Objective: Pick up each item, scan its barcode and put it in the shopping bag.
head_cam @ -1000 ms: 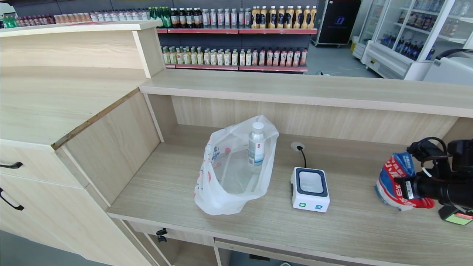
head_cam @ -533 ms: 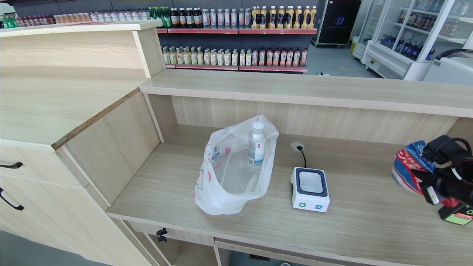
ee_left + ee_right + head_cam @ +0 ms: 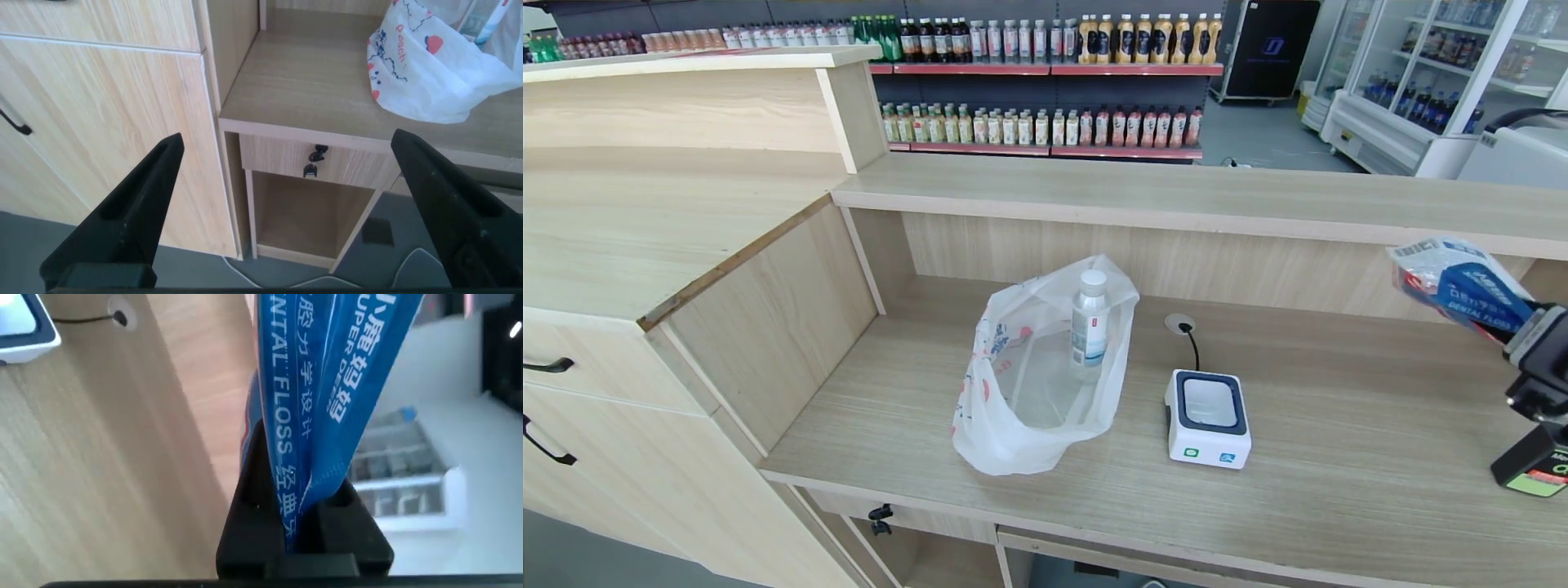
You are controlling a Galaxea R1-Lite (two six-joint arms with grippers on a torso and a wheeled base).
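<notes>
My right gripper (image 3: 1515,327) is shut on a blue and red dental floss packet (image 3: 1454,286) and holds it in the air at the counter's far right, well right of the scanner. The packet (image 3: 327,400) is pinched at its lower edge between the black fingers (image 3: 253,518). A white barcode scanner (image 3: 1207,417) with a dark window sits on the counter's middle. To its left stands an open white plastic shopping bag (image 3: 1037,371) with a clear bottle (image 3: 1089,327) upright inside. My left gripper (image 3: 286,212) is open, raised in front of the counter, facing the drawer and cabinet front.
The wooden counter (image 3: 1339,482) has a raised back shelf (image 3: 1176,196) and a taller cabinet (image 3: 645,229) on its left. The scanner's cable runs to a hole (image 3: 1180,324) behind it. A small black device with a green label (image 3: 1531,469) stands at the counter's right edge.
The right gripper lifted the packet off the counter's right side, moved it up and to the right, and turned it so the blue face shows. Bag, bottle and scanner stayed put.
</notes>
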